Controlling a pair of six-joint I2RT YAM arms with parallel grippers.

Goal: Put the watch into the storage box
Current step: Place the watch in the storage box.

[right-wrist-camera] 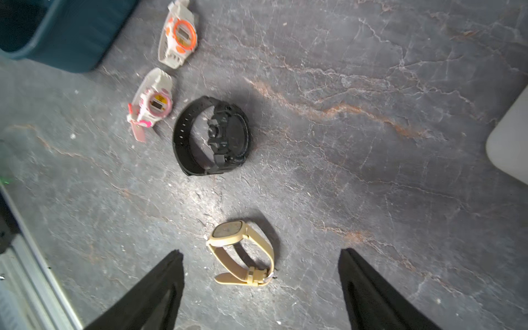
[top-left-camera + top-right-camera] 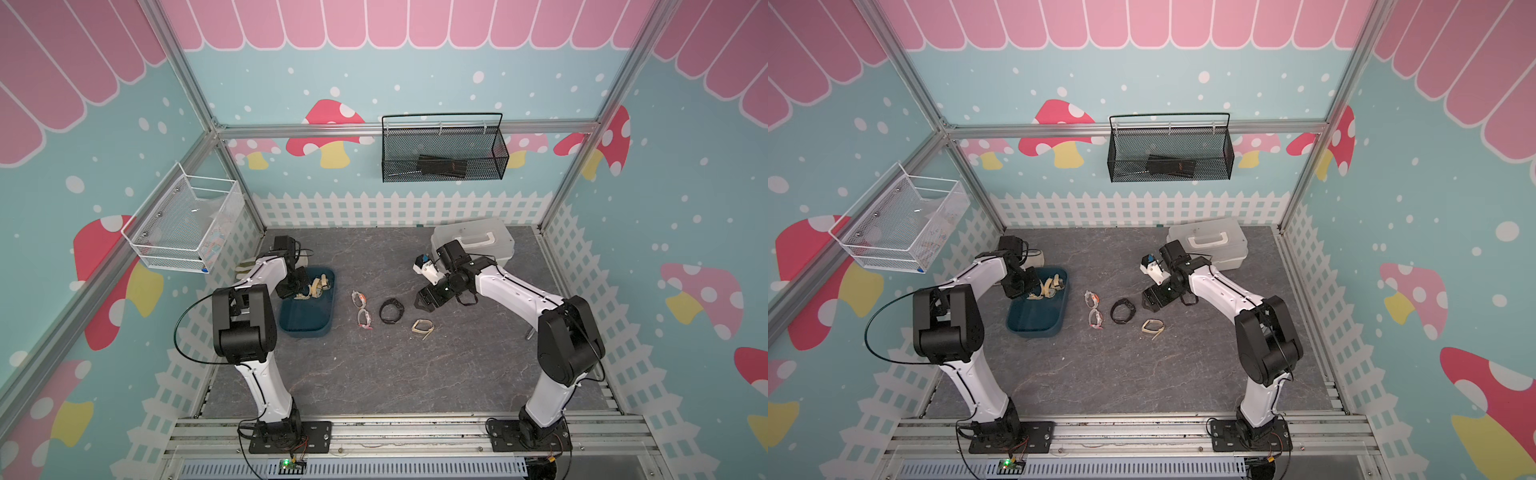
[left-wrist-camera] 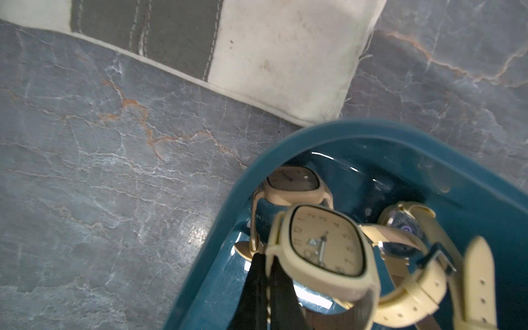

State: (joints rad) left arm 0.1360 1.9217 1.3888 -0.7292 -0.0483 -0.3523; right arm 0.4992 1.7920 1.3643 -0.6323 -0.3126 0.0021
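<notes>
- The storage box [image 2: 305, 322] is set on the tabletop [image 2: 374, 374] beside the left arm, and in both top views cream straps are seen gathered at its far end.
- In the left wrist view, a second cream watch [image 3: 294, 180] and a dark-faced watch [image 3: 405, 228] on a cream strap are seen lying inside the box, so part of the job is judged done.
- The left gripper [image 3: 264, 258] is clenched over the box. The strap of a cream square-faced watch [image 3: 324, 243] appears to be pinched between its fingers, and the watch is held above the box floor, not yet let go.
- Four watches are left on the tabletop, beside the box but apart from it: an orange-and-white watch [image 1: 178, 34], a pink-and-white watch [image 1: 151, 104], a black watch [image 1: 213, 135] and a tan watch [image 1: 243, 251].
- The right gripper [image 1: 260, 251] is spread wide and nothing is grasped by it. It is hung above the tabletop, and the tan watch lies untouched between and just ahead of its fingertips.
- The task is judged to be roughly midway: one watch is to be dropped into the box, and four are yet to be picked up and carried there, the tan one most likely first.
</notes>
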